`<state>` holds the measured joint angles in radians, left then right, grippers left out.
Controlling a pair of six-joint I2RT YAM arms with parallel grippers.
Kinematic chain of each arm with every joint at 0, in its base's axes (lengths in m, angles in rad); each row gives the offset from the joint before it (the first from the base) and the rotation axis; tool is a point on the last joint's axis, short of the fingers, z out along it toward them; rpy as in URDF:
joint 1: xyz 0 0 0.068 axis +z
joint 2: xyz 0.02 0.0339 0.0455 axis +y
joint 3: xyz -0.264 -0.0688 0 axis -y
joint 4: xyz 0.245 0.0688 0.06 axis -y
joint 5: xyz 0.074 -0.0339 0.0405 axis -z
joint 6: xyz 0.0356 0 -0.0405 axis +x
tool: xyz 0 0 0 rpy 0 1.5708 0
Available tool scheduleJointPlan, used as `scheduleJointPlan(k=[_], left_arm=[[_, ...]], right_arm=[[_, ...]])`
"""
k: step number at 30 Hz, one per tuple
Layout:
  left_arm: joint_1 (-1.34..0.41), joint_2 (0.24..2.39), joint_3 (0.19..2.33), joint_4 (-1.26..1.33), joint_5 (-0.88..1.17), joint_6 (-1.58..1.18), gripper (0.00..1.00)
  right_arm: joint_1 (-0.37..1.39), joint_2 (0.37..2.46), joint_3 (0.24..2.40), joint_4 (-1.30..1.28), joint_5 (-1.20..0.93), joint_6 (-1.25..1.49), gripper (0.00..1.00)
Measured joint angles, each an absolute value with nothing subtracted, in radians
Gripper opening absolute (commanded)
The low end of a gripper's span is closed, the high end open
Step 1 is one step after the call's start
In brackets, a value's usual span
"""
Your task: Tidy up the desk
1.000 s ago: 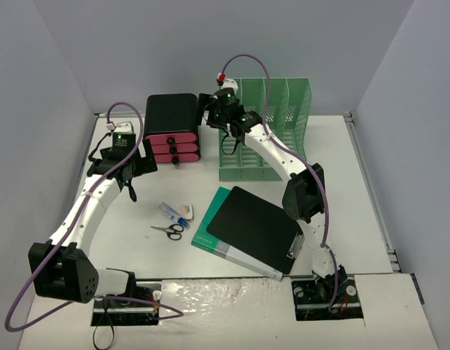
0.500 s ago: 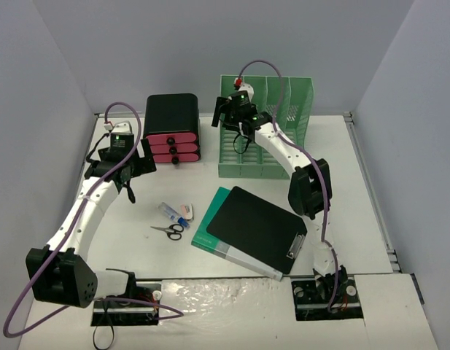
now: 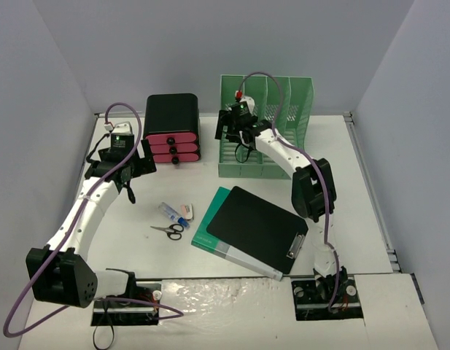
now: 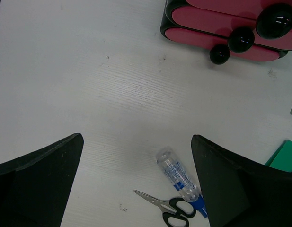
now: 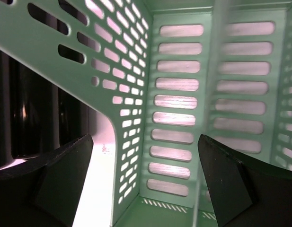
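Observation:
The desk (image 3: 137,251) is a white tabletop between pale grey walls. My left gripper (image 3: 128,188) hangs open above bare desk (image 4: 112,85), left of a clear glue bottle with a blue cap (image 4: 180,177) and black-handled scissors (image 4: 167,208). My right gripper (image 3: 239,146) is open at the left end of the green file rack (image 3: 283,109). In the right wrist view its fingers (image 5: 65,179) straddle the rack's perforated left side wall (image 5: 122,132), holding nothing.
A black drawer unit with pink fronts (image 3: 172,127) stands at the back, left of the rack. A black clipboard (image 3: 257,227) lies on a green book (image 3: 208,235) at front centre. A small eraser (image 3: 187,211) lies by the glue bottle (image 3: 171,213) and scissors (image 3: 168,231).
My right gripper has moved right, away from the drawer unit, and come down at the rack's left end. The left arm has hardly moved.

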<state>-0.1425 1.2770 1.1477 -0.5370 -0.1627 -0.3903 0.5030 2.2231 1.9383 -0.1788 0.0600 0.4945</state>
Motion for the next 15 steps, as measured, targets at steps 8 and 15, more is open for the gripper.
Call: scheduleJointPlan(k=[8,15], left_arm=[[-0.142,1.277,1.148,-0.537,-0.163,-0.38,0.97],[-0.142,1.279,1.148,-0.537,-0.163,-0.376,0.97]], right_arm=[[0.458,2.177,1.859,-0.18,0.11,0.508,0.91],[0.419,2.173,1.805,-0.184,0.138,0.514,0.91]])
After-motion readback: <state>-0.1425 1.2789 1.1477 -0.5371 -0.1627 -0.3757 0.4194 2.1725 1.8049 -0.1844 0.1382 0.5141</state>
